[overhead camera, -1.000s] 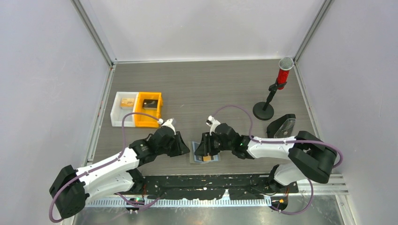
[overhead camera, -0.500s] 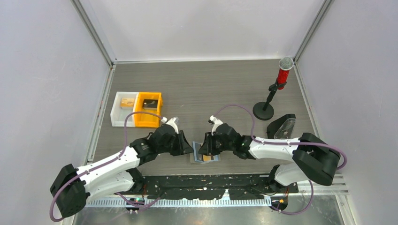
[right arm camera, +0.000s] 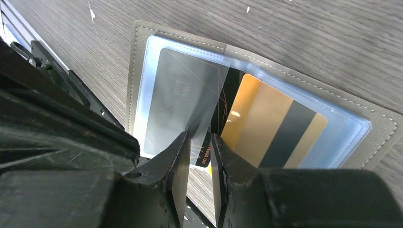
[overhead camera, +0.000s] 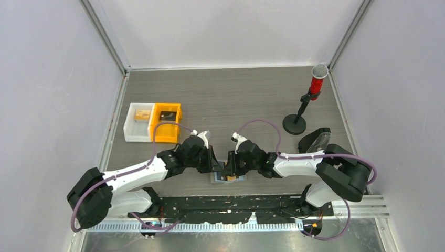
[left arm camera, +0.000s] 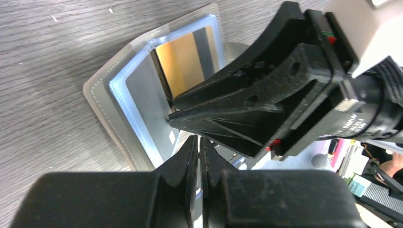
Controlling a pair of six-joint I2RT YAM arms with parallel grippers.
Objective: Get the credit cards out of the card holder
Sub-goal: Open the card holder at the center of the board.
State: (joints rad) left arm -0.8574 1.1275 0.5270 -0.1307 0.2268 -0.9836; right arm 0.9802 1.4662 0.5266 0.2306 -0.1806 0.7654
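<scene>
Top view: card holder (overhead camera: 229, 177) lies open between left gripper (overhead camera: 215, 166) and right gripper (overhead camera: 228, 169), both crowded over it; they could bump, or the light, unpinned holder could lift along with a card. Left wrist view: left gripper (left arm camera: 198, 151) fingers nearly together, thin slit, nothing seen clamped, tips over the holder's edge, right gripper's tip touching the holder's fold beside the gold card (left arm camera: 183, 61). Right wrist view: right gripper (right arm camera: 198, 145) fingers a narrow gap apart at the holder's fold, black card edge (right arm camera: 203, 154) in the gap between silver card (right arm camera: 173, 104) and gold card; can't tell if pinched, and the slick sleeve could slip.
</scene>
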